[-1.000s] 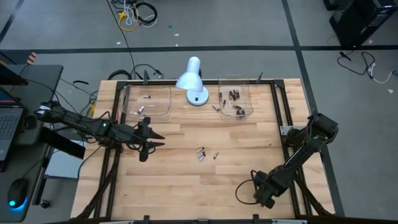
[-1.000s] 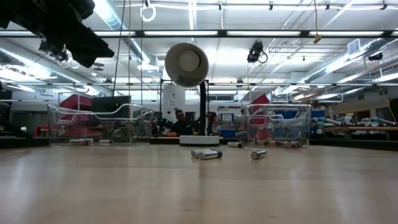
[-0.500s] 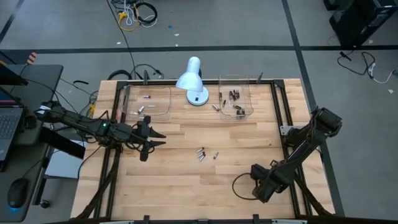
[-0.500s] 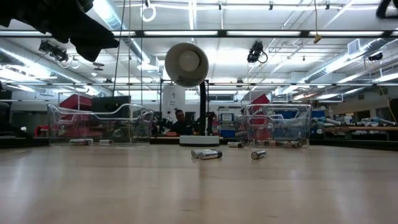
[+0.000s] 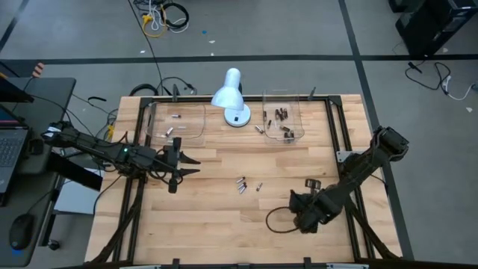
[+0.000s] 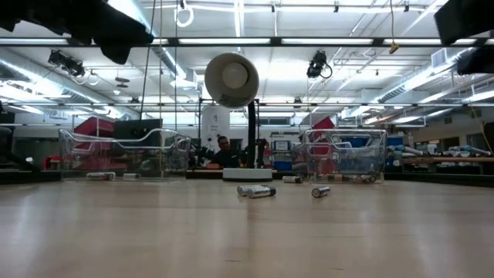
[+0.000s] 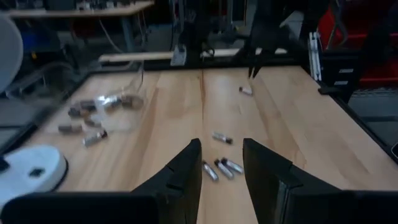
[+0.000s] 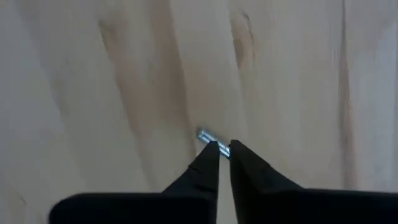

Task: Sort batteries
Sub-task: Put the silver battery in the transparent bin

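Several silvery batteries lie loose on the wooden table's middle, one more just to their right. My left gripper hovers open left of them, pointing level at them, nothing between its fingers. My right gripper hangs over the table's near right part, pointing straight down, with only a narrow gap between its fingertips. Directly beneath it a single battery lies on the wood, clear of the fingers.
A white desk lamp stands at the far middle. A clear tray to its left holds silvery batteries. Another clear tray to its right holds dark ones, and one battery lies just outside it. Black rails frame the table.
My right gripper has risen from the near right corner and swung toward the table's middle and far side, its wrist rolling as it went. It now hangs over the single battery. My left gripper has tipped up a little where it stands.
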